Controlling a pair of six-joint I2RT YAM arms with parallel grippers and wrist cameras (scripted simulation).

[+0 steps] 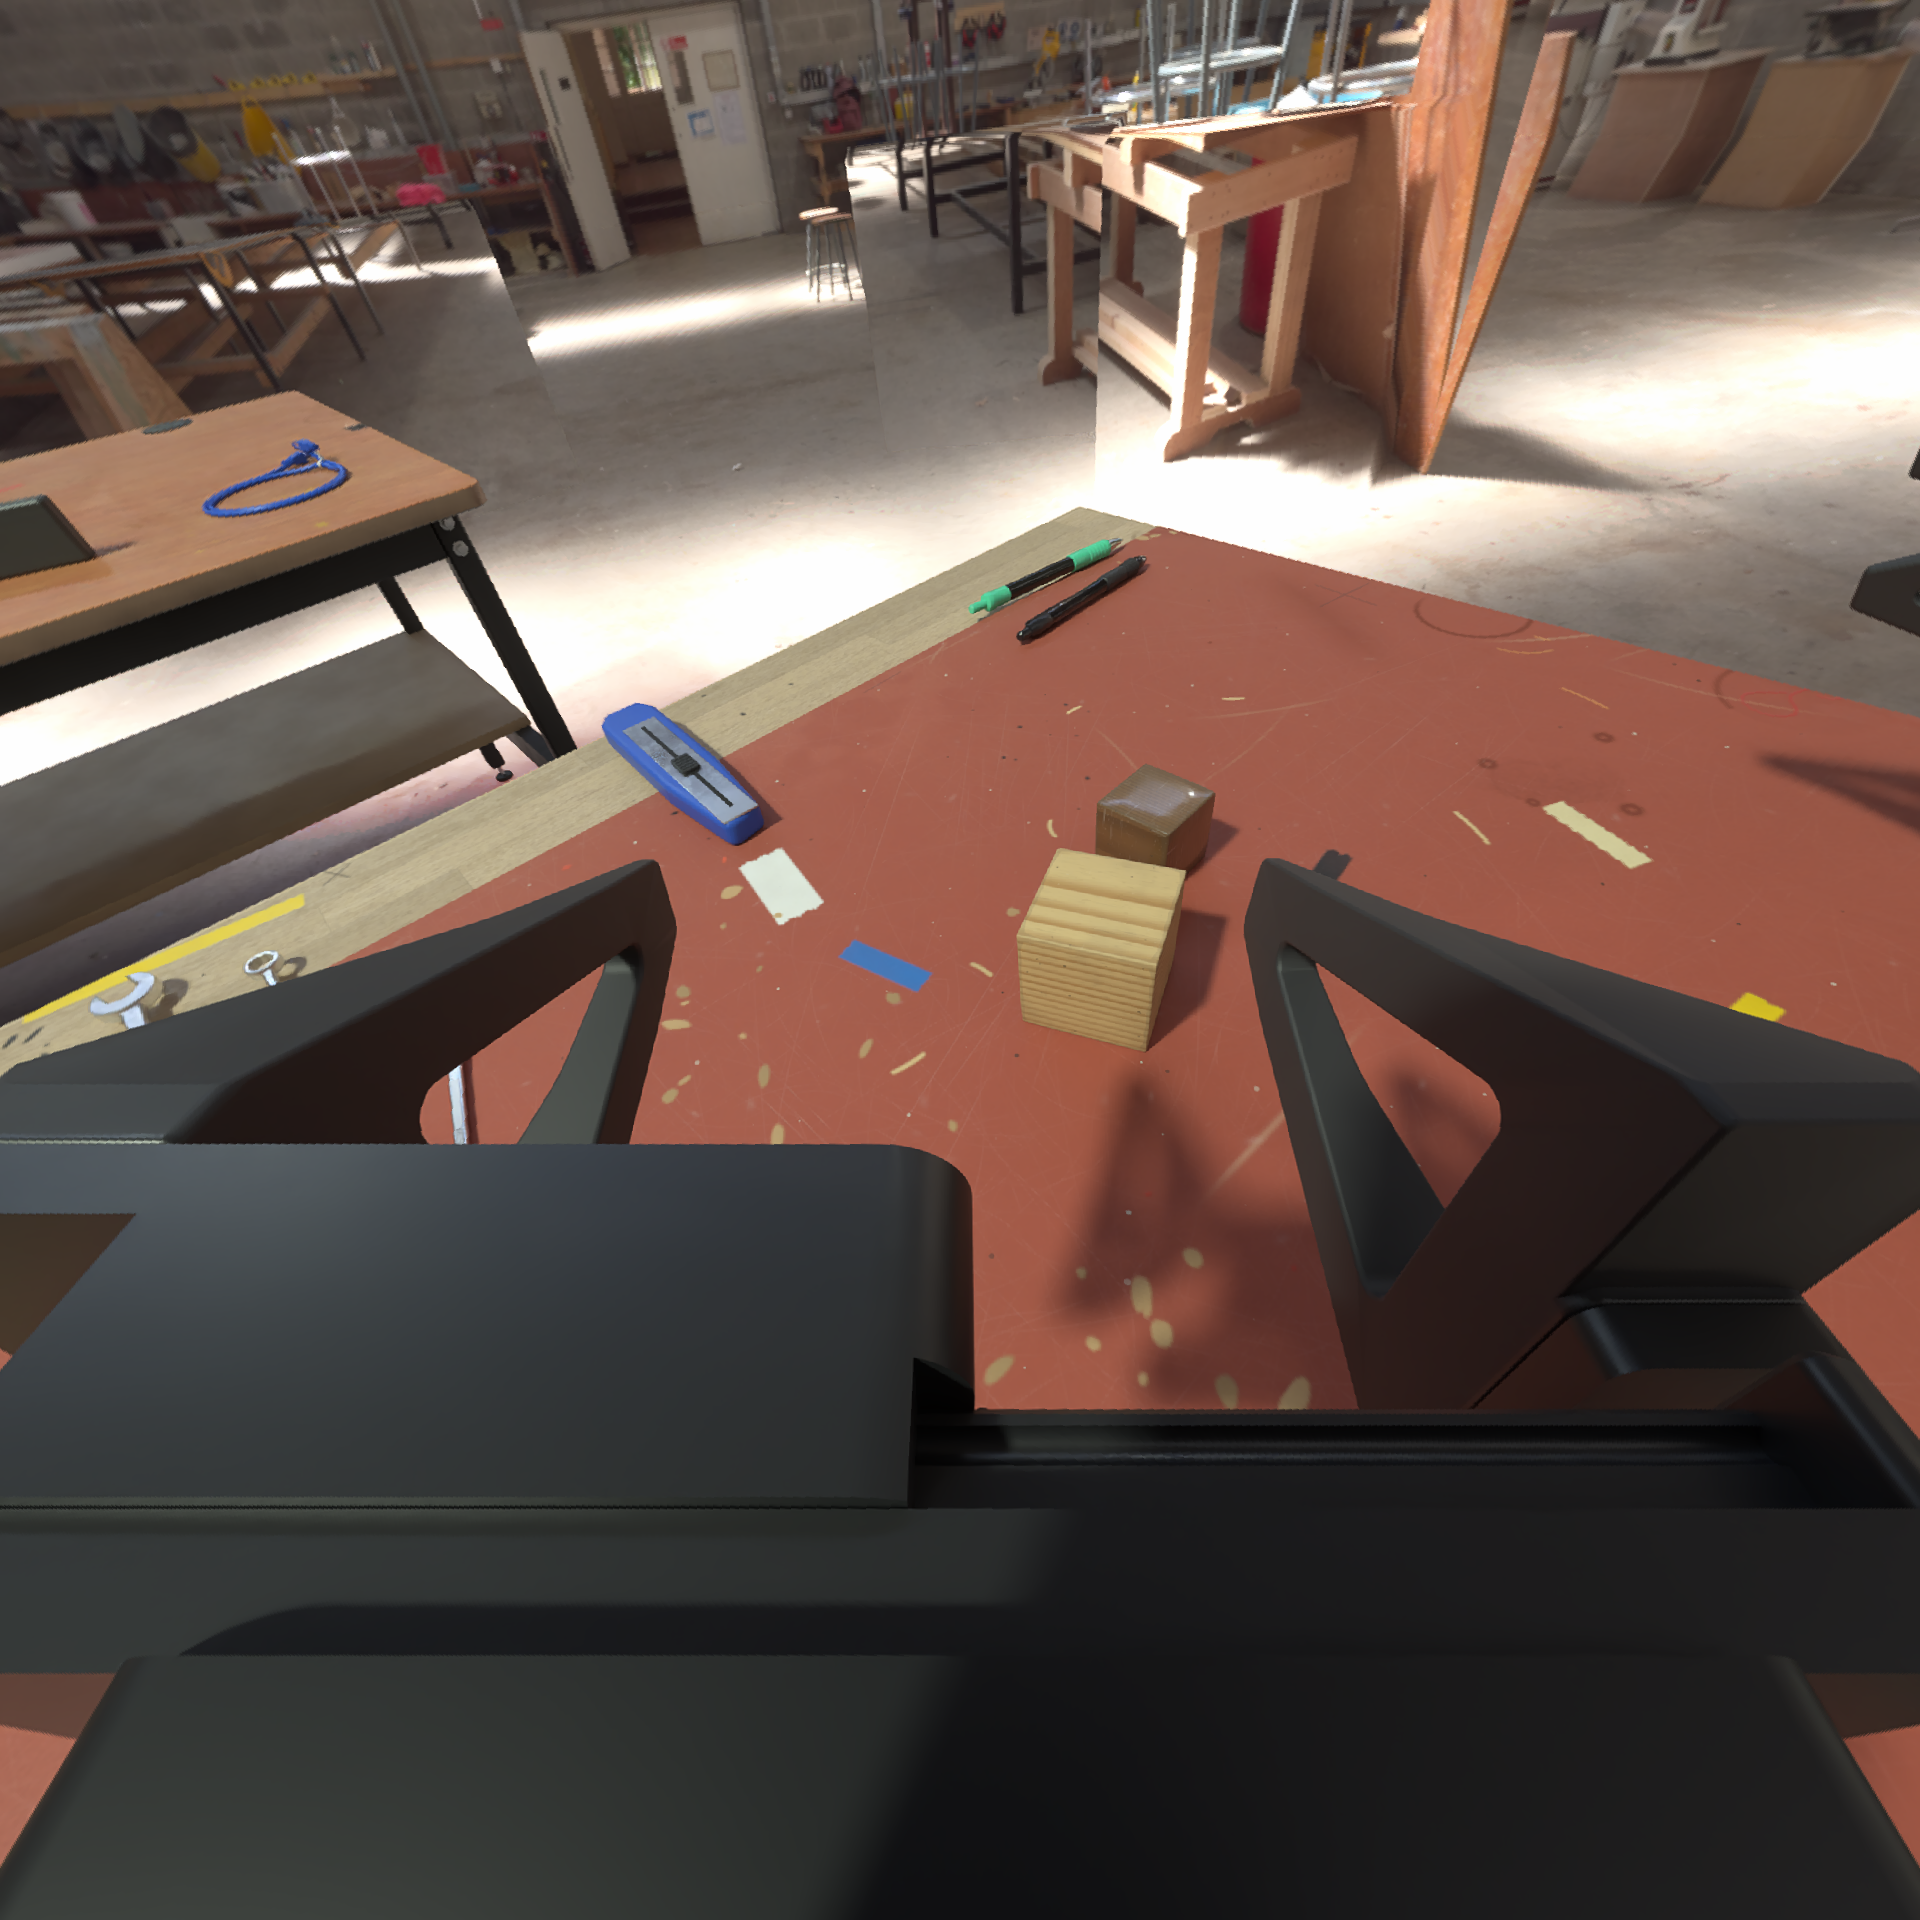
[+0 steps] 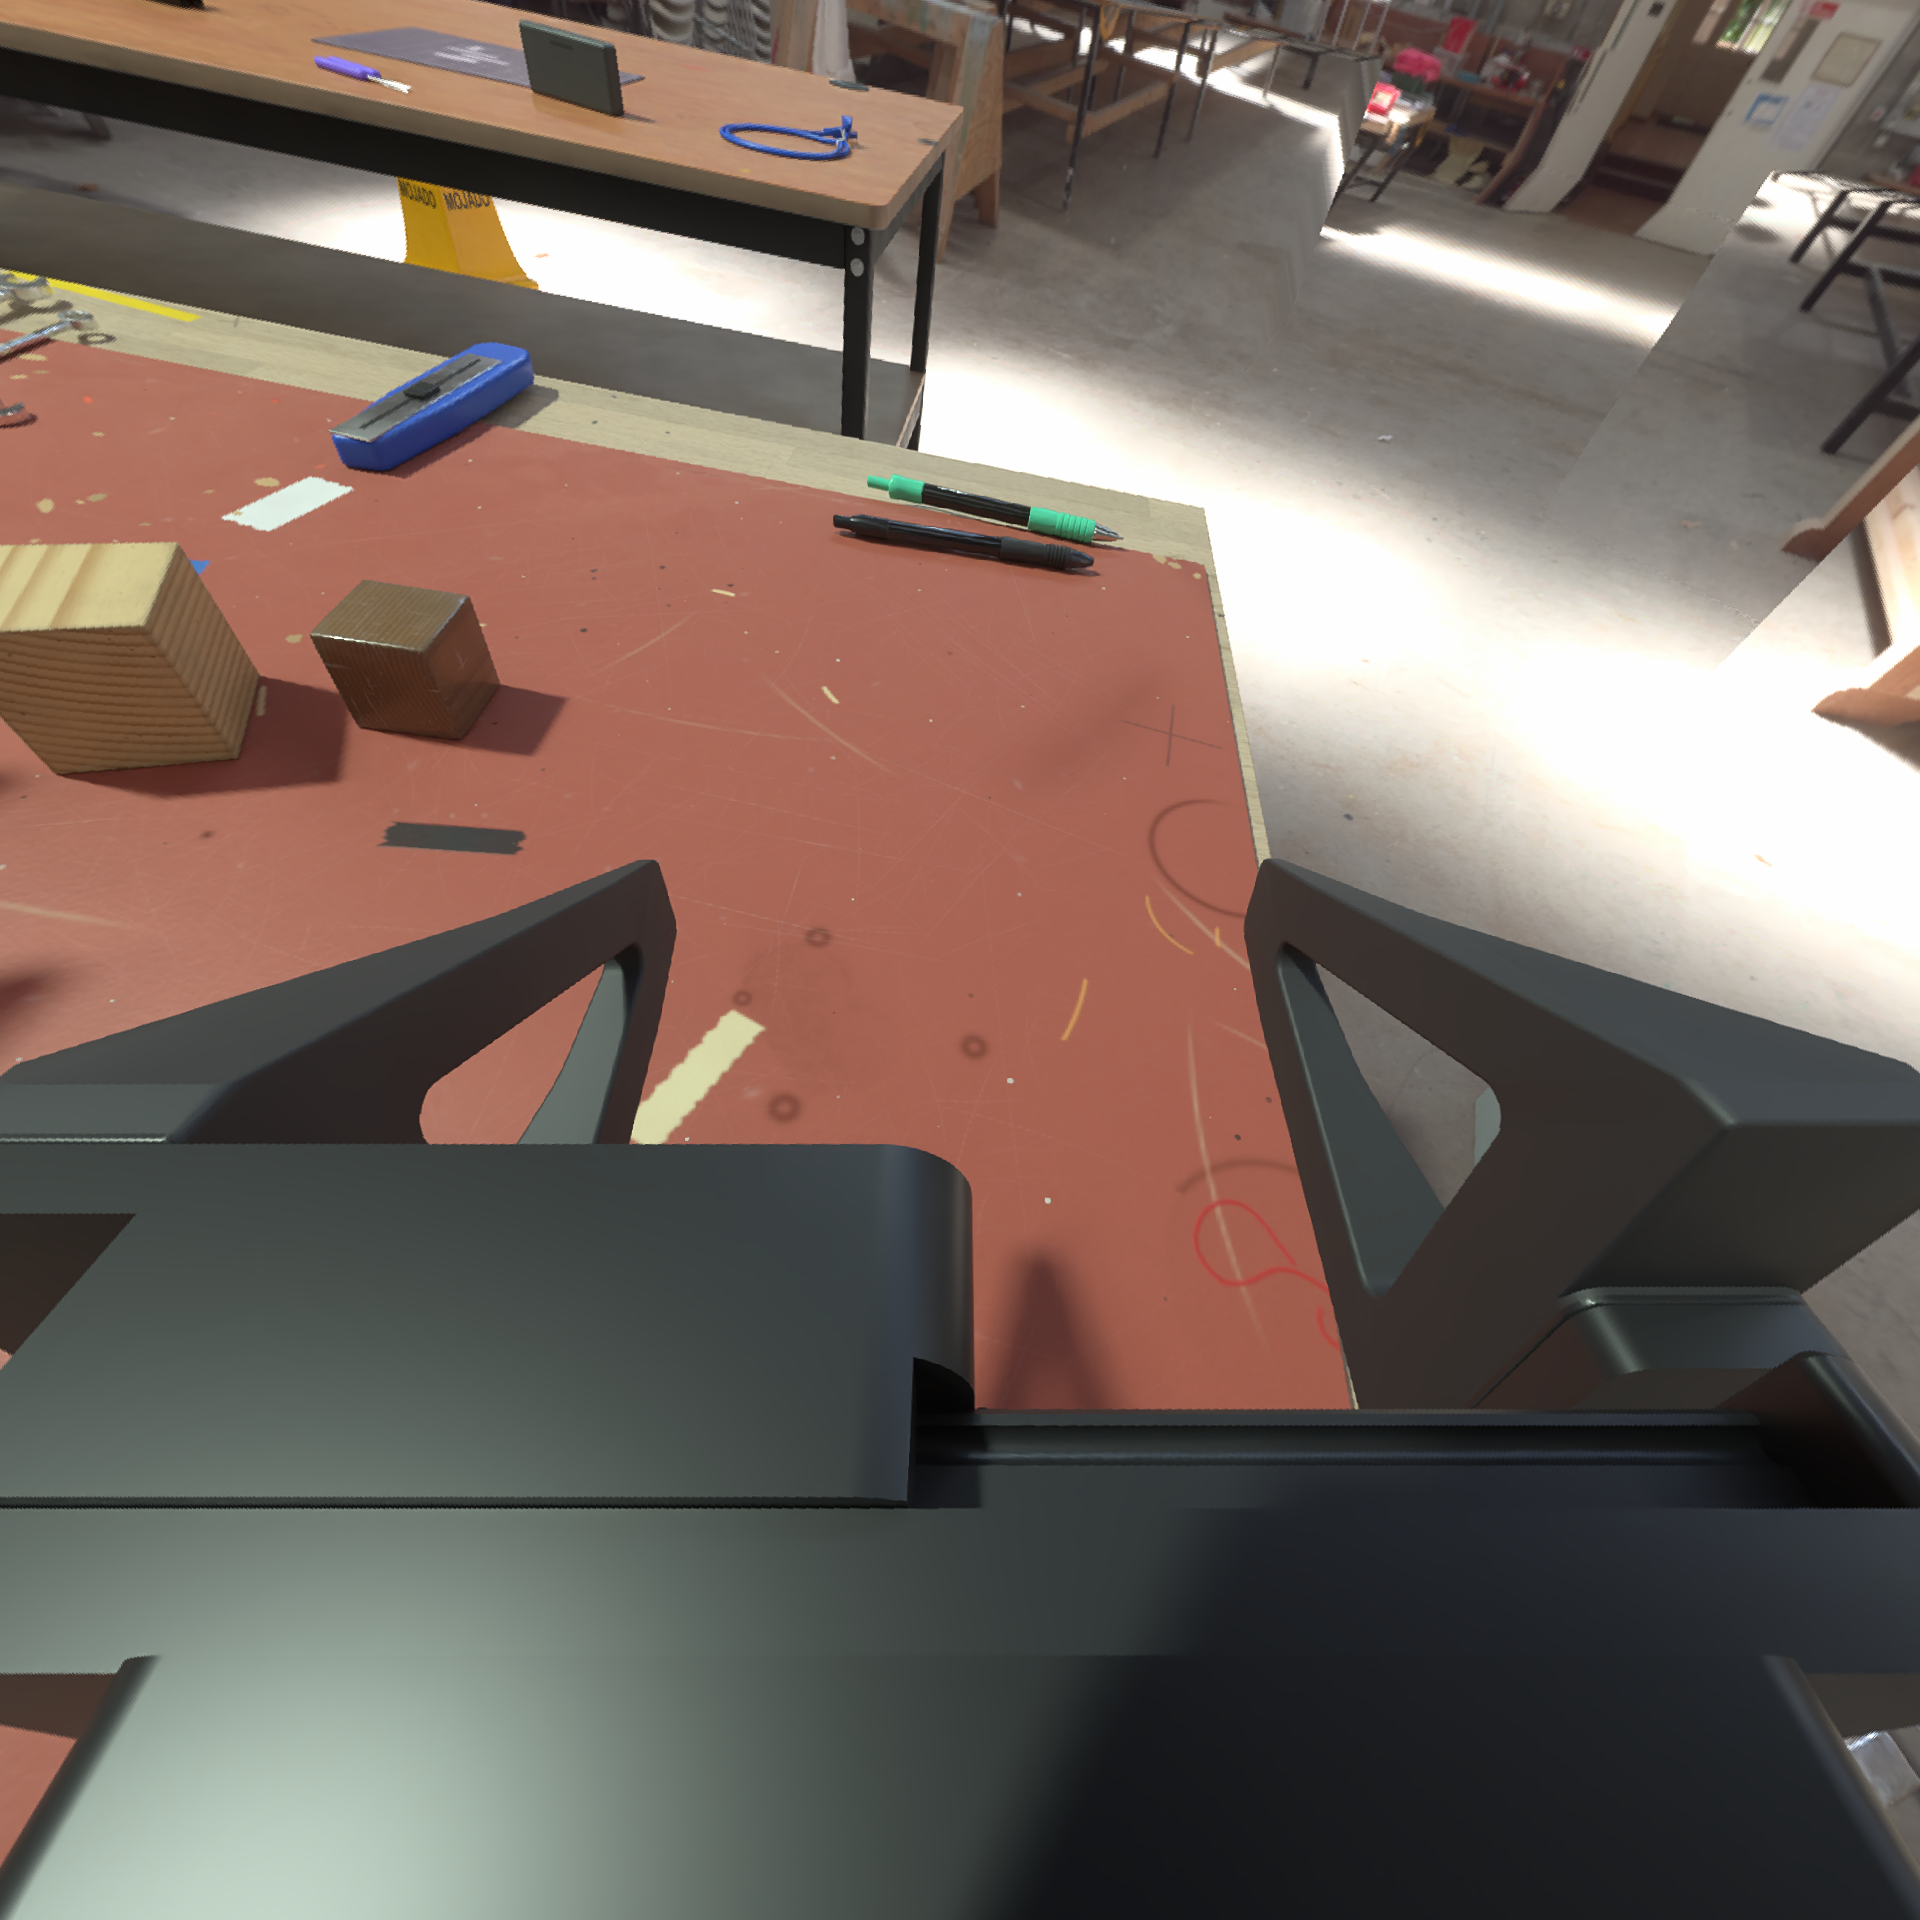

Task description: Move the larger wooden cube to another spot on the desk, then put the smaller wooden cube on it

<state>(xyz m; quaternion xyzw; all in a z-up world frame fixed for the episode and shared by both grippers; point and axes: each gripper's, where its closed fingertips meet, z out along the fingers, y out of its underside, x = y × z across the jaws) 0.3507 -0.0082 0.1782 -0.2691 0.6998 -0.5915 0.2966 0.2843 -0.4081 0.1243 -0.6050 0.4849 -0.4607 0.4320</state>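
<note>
The larger wooden cube, pale with ridged grain, sits on the red desk mat. The smaller, dark brown cube stands just behind it, close or touching. My left gripper is open and empty, above the mat, with the larger cube ahead between its fingers' line. In the right wrist view the larger cube is at the far left and the smaller cube beside it. My right gripper is open and empty, over the mat near the desk's right edge, well right of both cubes.
A blue utility knife lies at the mat's far-left edge. A green pen and a black pen lie near the far corner. Tape scraps dot the mat. Wrenches lie at the left. Another table stands beyond.
</note>
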